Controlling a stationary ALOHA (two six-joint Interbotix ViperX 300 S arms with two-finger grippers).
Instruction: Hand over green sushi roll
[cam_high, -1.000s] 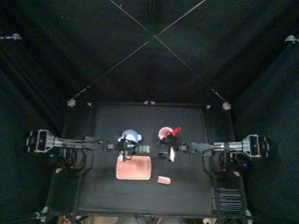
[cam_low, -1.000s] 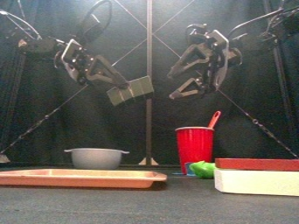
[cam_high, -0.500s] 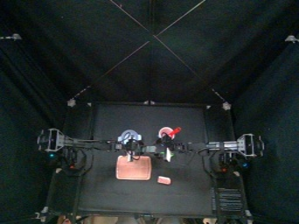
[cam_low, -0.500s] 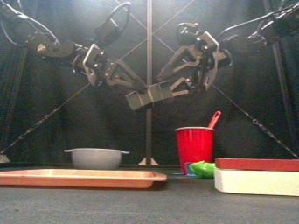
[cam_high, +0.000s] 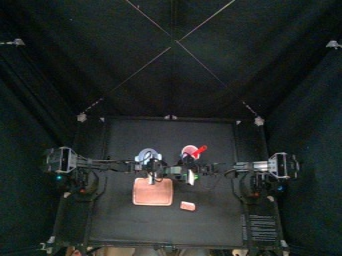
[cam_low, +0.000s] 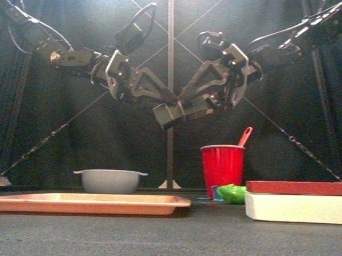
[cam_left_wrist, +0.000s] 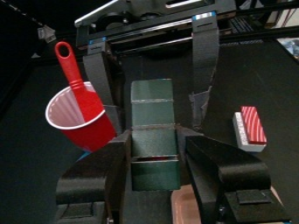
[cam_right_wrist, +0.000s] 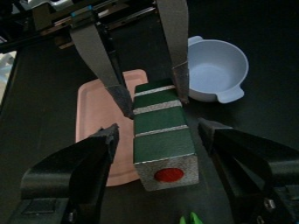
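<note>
Above table (cam_high: 120, 140): left gripper (cam_left_wrist: 158, 143) pinches green sushi roll (cam_right_wrist: 162, 144), between spread right gripper (cam_right_wrist: 160, 129).

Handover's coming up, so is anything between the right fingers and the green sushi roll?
Nothing visible. The left gripper holds the green sushi roll in mid-air, and the open right gripper flanks its free end.

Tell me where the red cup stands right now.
Front view: the red cup stands right of middle, between the grey bowl to its left and the white block to its right, a small green piece at its foot.
</note>
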